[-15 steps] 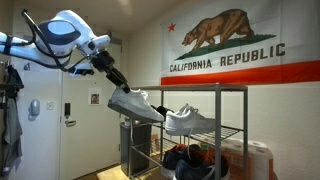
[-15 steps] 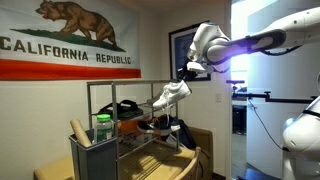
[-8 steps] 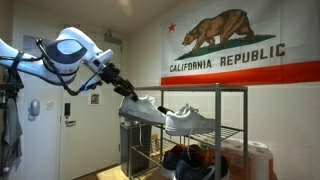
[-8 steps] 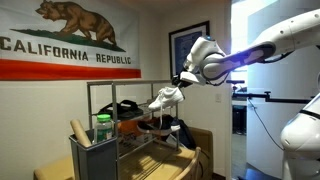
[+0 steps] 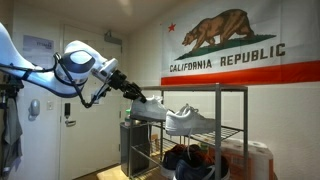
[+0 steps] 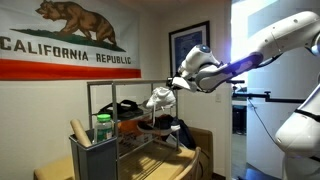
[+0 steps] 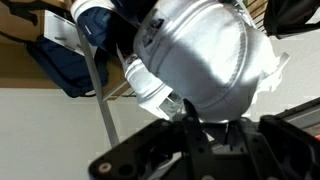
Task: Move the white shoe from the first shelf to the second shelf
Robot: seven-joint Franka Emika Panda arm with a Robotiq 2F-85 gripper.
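Observation:
My gripper [image 5: 133, 94] is shut on the white shoe [image 5: 151, 110] at its heel end and holds it in the air at the open end of the dark metal rack. The shoe hangs below the first shelf's top bar [image 5: 200, 88], about level with the second shelf's wire grid [image 5: 228, 131]. In an exterior view the shoe [image 6: 160, 99] hangs from the gripper [image 6: 177, 84] beside the rack's end. In the wrist view the shoe [image 7: 200, 55] fills the upper frame above the jaws [image 7: 200, 118]. I cannot tell whether it touches the wire tier.
A bulkier white sneaker [image 5: 190, 122] sits on the wire tier. Dark shoes [image 5: 185, 160] lie on the lowest tier. A California Republic flag [image 5: 230, 45] hangs behind the rack. A green-lidded jar [image 6: 103, 128] and a box [image 6: 88, 155] stand by the rack's near end.
The arm has come down and toward the rack with the shoe. The shoe went from beside the top bar to below it, near the wire tier.

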